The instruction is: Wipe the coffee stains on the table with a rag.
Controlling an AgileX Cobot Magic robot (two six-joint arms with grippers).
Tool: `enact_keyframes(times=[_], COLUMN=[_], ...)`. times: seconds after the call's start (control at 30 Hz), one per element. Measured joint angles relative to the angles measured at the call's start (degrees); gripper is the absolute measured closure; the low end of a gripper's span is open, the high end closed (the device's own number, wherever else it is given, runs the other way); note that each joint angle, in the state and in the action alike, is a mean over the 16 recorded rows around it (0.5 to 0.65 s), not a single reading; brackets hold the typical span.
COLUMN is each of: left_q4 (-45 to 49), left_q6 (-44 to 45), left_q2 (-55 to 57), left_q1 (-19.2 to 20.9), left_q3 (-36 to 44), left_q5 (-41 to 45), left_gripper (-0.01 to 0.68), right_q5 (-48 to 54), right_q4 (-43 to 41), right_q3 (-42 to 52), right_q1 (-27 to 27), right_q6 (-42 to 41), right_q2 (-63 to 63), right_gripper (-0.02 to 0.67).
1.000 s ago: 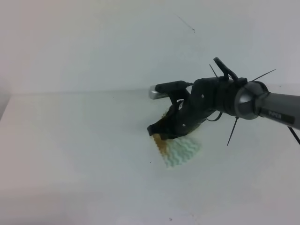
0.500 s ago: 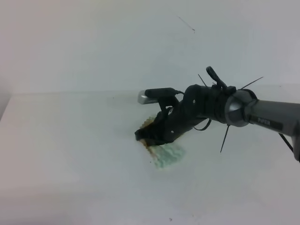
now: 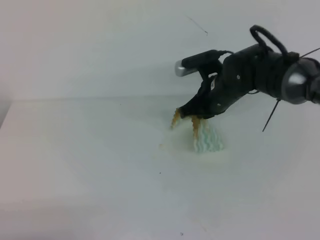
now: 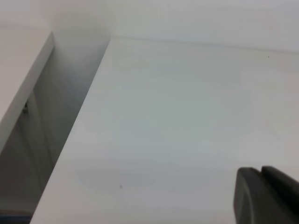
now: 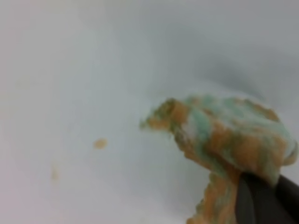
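Only faint coffee stains remain on the table, left of the rag. Half a second ago I pressed it flat there; now my right gripper pinches it lifted, lower edge trailing, so 1 more pass seems needed.

Soft, even, shadowless light; hazy overhead view, badly blurred right wrist close-up.

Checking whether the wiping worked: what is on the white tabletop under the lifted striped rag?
Under the green-striped, orange-stained rag held by the right gripper, the white table shows only faint orange-brown coffee droplets. Its lower corner hides the spot beneath.
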Motion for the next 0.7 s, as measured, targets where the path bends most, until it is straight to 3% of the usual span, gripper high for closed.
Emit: enact_keyframes(times=[0.5, 0.7], left_q4=[0.00, 0.00], left_q6=[0.00, 0.00], left_q2=[0.09, 0.00], left_q1=[0.00, 0.00], left_q3=[-0.13, 0.00], left_q5=[0.05, 0.00], left_gripper=[0.675, 0.675], right_q5=[-15.15, -21.04], right_q4=[-1.71, -0.33], right_q3=[25.01, 30.73], right_q1=[-5.71, -7.64], right_q6=[0.10, 0.14], right_q2=[-17.56, -19.58], right_gripper=[0.634, 0.634])
